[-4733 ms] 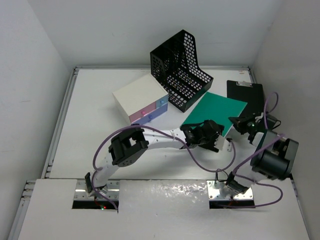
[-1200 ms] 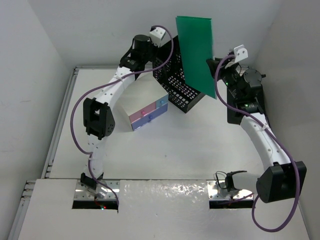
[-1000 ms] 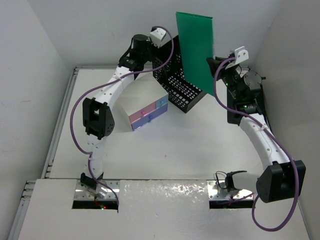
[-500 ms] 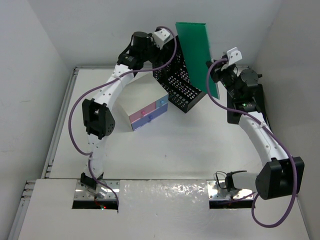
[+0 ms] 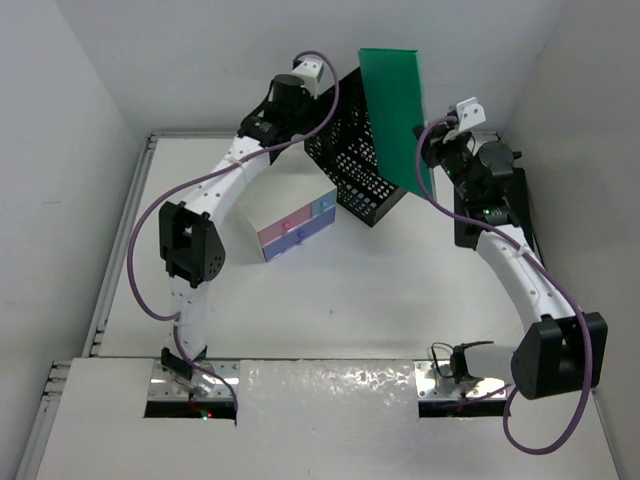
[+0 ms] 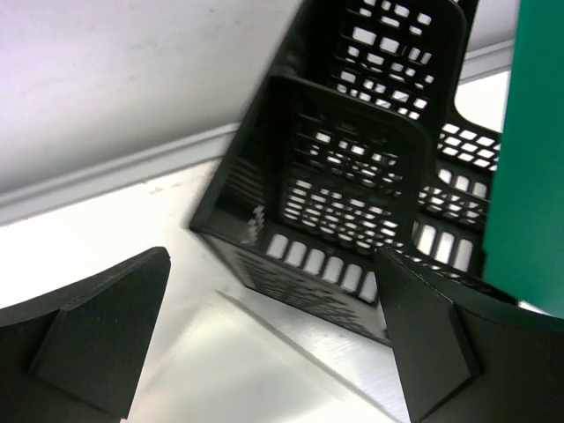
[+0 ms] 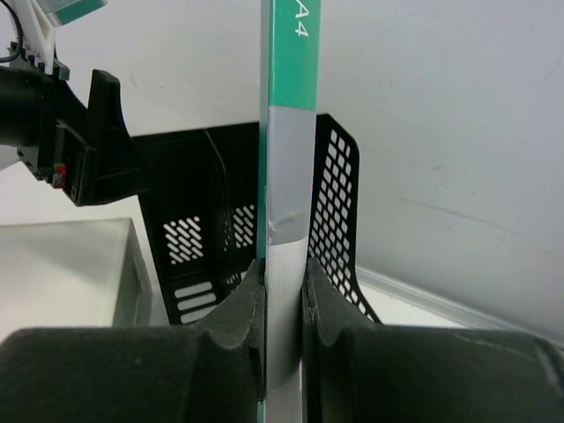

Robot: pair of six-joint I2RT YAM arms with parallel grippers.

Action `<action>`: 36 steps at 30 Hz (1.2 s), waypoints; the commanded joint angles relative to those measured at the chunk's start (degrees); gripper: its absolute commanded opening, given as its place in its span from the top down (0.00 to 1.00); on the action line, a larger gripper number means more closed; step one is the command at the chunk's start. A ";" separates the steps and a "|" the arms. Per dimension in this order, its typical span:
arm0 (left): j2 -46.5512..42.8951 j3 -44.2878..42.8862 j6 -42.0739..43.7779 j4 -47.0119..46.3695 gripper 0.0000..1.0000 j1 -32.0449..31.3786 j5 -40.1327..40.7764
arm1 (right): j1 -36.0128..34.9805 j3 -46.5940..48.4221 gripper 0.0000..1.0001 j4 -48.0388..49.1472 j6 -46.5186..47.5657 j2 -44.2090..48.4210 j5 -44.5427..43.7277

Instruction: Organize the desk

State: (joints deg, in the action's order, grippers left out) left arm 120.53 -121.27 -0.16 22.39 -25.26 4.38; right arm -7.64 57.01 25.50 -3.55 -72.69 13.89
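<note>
Here, the right hand point(image 5: 428, 140) grips the green folder point(image 5: 393, 105) above the desk point(image 5: 330, 290); the left hand point(image 6: 273, 326) stands released.

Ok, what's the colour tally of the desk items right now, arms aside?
Black: 2 (mesh file rack, clipboard)
Green: 1 (folder)
White, with pink and blue drawers: 1 (drawer box)
Total: 4

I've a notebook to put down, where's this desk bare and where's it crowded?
Bare: the wide near stretch of the large white desk, between the white box with pink and blue drawers and the arm bases, and the strip by the left rail. Crowded: far right, around the black mesh file holder, raised green folder and black clipboard.
</note>
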 commanded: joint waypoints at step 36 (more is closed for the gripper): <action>1.20 6.75 8.16 -7.19 0.93 1.26 -2.53 | -8.00 -7.97 1.00 41.81 -2.07 -8.51 -12.82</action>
State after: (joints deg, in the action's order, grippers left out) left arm 125.32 -115.77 6.61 15.68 -25.12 4.58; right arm -14.11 48.31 55.09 -6.20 -79.42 7.14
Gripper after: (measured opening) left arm 0.180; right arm 0.113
